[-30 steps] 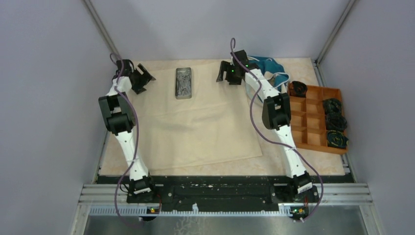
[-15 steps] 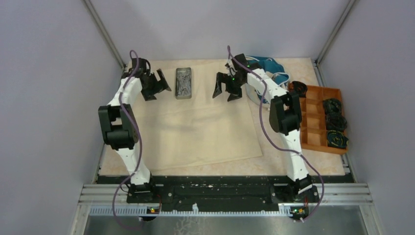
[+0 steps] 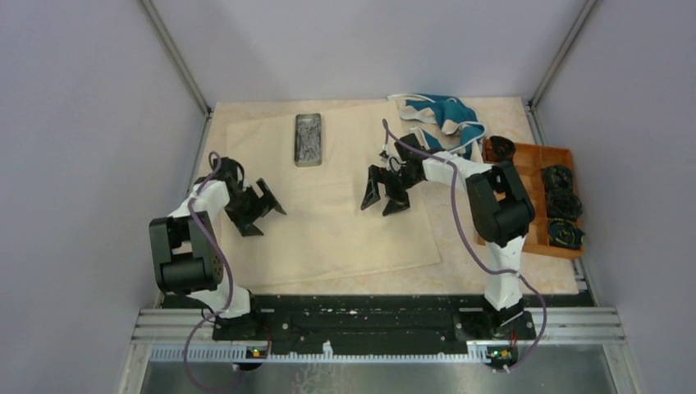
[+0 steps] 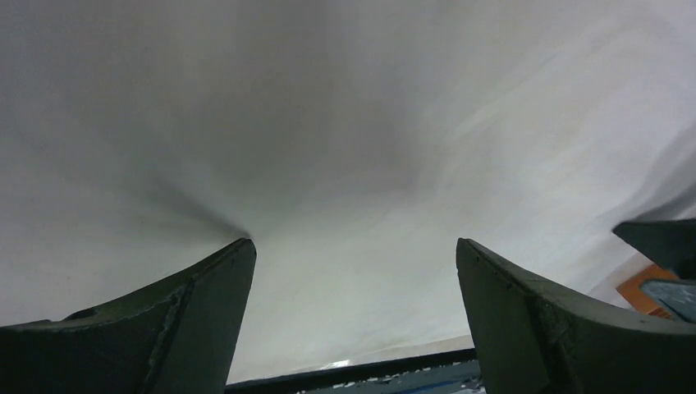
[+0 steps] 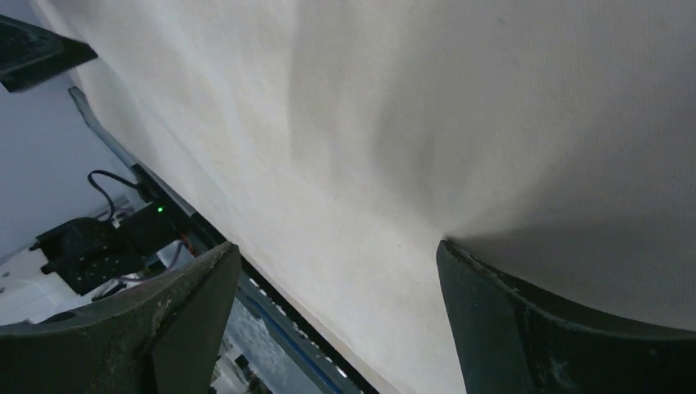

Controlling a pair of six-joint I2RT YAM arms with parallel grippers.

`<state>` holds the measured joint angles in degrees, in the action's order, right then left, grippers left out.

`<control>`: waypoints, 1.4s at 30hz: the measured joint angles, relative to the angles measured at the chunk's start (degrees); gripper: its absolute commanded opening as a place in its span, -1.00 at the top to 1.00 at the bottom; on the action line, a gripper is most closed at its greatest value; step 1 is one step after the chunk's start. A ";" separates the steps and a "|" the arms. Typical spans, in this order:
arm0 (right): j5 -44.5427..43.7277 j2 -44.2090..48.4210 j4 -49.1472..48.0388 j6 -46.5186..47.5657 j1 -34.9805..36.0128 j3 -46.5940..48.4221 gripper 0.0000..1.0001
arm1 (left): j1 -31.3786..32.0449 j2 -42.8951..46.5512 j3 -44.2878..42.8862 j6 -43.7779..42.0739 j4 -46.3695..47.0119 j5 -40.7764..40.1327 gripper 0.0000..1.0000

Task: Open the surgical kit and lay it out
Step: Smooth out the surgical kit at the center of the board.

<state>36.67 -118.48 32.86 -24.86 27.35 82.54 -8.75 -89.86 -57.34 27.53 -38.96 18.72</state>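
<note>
Hovering low over the beige cloth wrap (image 3: 328, 230), the left gripper (image 3: 268, 220) is holding its jaws spread wide with nothing between them; its wrist view is showing mostly bare cloth. The right gripper (image 3: 379, 208) is hanging released over the cloth's right half, jaws apart and gripping nothing. The cloth is lying opened out flat on the table (image 3: 492, 275). The steel tray (image 3: 309, 139) is sitting on the cloth's far part, well apart from both grippers, farther back than either. Teal-and-white fabric (image 3: 439, 115) is lying near the orange-brown compartment tray (image 3: 543, 197).
</note>
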 measured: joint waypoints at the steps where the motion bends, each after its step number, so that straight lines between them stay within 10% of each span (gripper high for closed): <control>1: 0.17 1.51 -1.86 -0.72 -0.59 -2.40 -0.79 | -0.46 0.00 2.03 0.94 -0.15 0.02 -0.96; 19: -5.73 15.58 2.84 2.69 0.76 -11.17 -0.83 | -0.04 10.67 4.33 6.12 -2.71 0.66 -0.96; 30: -11.10 31.36 4.26 1.90 -1.31 -34.84 -0.87 | -1.46 12.92 17.05 12.00 -0.79 -4.28 -0.96; 42: -6.78 24.46 -0.48 -1.42 -2.03 -19.12 -0.81 | 1.86 15.41 9.20 12.31 10.78 8.24 -0.92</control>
<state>29.89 -94.02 32.38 -26.28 25.32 63.42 -6.90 -74.46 -48.14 39.83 -28.18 26.96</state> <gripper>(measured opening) 0.909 0.984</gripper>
